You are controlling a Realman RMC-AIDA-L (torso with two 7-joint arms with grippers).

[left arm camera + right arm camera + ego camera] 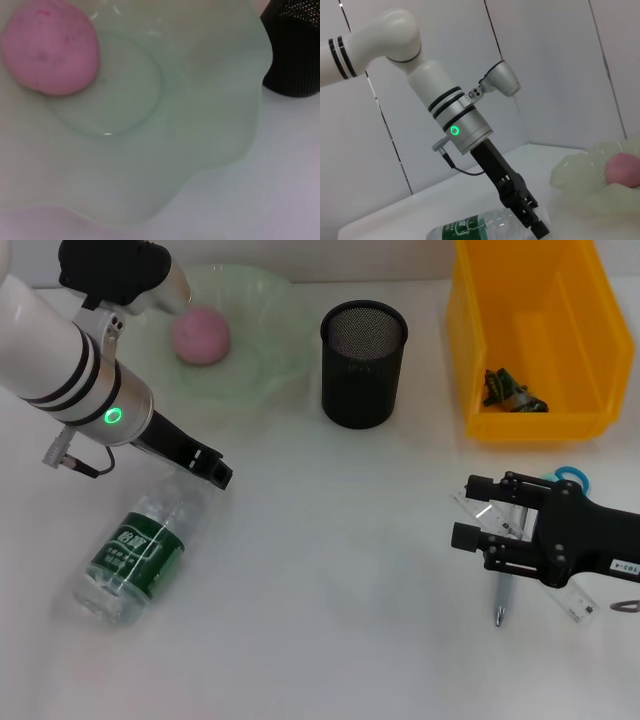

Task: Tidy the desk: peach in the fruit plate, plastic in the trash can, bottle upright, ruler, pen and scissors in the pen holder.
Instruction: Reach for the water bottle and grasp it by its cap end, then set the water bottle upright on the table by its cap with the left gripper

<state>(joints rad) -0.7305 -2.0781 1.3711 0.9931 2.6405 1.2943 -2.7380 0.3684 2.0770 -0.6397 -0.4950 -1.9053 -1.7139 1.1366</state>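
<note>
Clear plastic bottle (132, 558) with a green label lies on its side at the 8 o'clock part of the white table (320, 590), cap end pointing up toward the left gripper (212, 468). That gripper hangs just at the bottle's upper end; whether its fingers are parted or closed cannot be told from any view.

Peach (201, 336) sits in the pale green fruit plate (262, 370) at 11 o'clock. Crumpled plastic (512, 390) lies in the yellow trash can (530, 422) at 1 o'clock. Black mesh pen holder (363, 364) at 12 o'clock appears empty.

Right gripper (478, 510) at 4 o'clock, fingers spread, hovers over the ruler (575, 604), pen (499, 598) and blue-handled scissors (571, 476), which lie piled and crossed.

Risks, as judged:
- Bottle is round and smooth; a pinch near the neck could let it roll or pivot away, or swing into the fruit plate close by.
- Tipped upright off-centre, it may topple again.
- Stacked stationery: closing on one piece could drag or flick the others; the flat ruler gives little edge to grip.
- Long items may catch the pen holder's rim and tip it.
</note>
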